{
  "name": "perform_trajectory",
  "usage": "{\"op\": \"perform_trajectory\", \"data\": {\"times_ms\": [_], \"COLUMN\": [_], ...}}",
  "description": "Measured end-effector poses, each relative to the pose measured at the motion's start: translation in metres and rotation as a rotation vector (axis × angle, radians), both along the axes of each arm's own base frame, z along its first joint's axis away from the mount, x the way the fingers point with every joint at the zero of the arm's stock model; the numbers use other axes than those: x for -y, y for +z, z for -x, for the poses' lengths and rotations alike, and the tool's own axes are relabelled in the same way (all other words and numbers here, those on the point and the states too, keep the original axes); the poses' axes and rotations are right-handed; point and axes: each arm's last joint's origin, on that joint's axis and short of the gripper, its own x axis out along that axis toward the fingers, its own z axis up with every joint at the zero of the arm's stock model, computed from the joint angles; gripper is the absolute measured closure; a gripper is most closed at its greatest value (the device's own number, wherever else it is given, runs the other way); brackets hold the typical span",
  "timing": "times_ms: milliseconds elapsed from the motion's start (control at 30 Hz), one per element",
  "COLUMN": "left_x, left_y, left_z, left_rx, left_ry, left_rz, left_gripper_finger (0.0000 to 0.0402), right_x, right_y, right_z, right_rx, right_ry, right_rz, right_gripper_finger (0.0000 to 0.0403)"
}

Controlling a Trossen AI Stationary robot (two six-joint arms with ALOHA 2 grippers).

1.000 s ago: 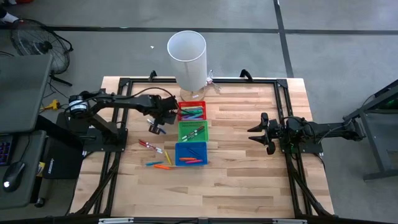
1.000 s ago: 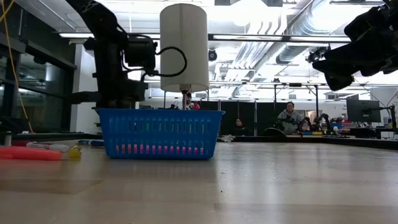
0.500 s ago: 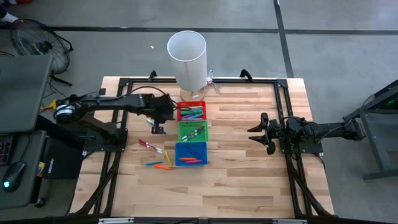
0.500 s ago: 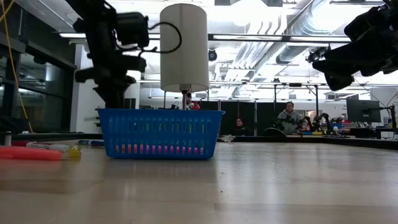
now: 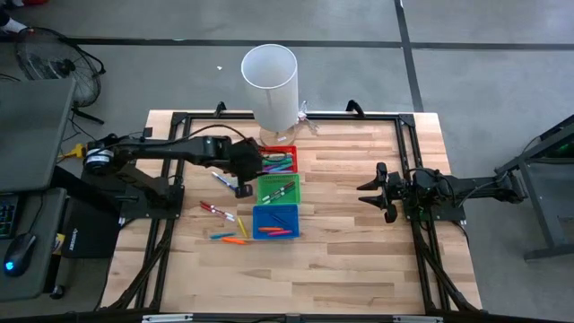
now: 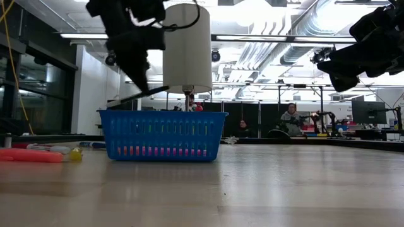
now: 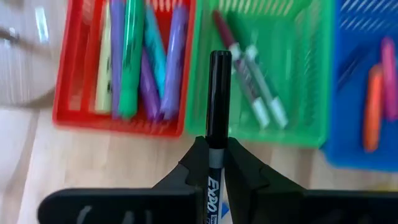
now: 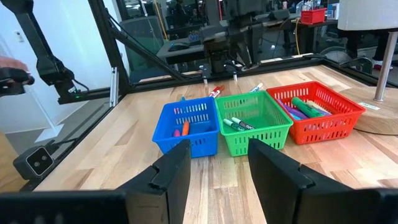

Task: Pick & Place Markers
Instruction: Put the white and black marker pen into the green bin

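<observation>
1. Over the table's left half, the left gripper (image 7: pixel 211 163) is clamped on a black dry-erase marker (image 7: pixel 217 93), hanging just outside the red bin (image 7: pixel 62 106) and green bin (image 7: pixel 298 134).
2. Seen from the wrist, the marker's long axis runs straight ahead from the fingers, its cap over the seam between those two bins.
3. From overhead, the bins sit at about three o'clock of the left gripper (image 5: pixel 240 170), just beside it; the green bin (image 5: pixel 280 189) already holds similar white-barrelled markers, so it is the likely target, a short shift toward four o'clock.
4. Loose markers (image 5: pixel 224 215) lie on the wood at about six o'clock of that gripper, beside the blue bin (image 5: pixel 276 221).
5. The right gripper (image 5: pixel 380 192) waits with fingers spread and empty, well apart at the bins' three o'clock; the left arm is clearly nearer.
6. Risk, as I judge it: released here, the marker could land on a bin rim.
</observation>
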Motion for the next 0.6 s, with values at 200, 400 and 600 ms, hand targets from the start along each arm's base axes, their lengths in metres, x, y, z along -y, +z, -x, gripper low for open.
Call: {"op": "perform_trajectory", "data": {"times_ms": [200,400,600], "left_x": [0.008,0.015,0.015], "left_y": [0.001,0.008,0.010], "left_z": [-0.028,-0.057,-0.082], "left_rx": [0.005,0.030,0.049], "left_ry": [-0.031,-0.058,-0.010], "left_rz": [0.006,0.037,0.085], "left_gripper_finger": [0.0380,0.0380,0.0380], "right_x": [0.000,0.000,0.000], "right_y": [0.000,0.000,0.000], "right_z": [0.000,0.000,0.000], "right_rx": [0.000,0.000,0.000], "right_ry": [0.000,-0.001,0.000], "right_rz": [-0.001,-0.001,0.000], "right_gripper_finger": [0.0253,0.0253,0.0253]}}
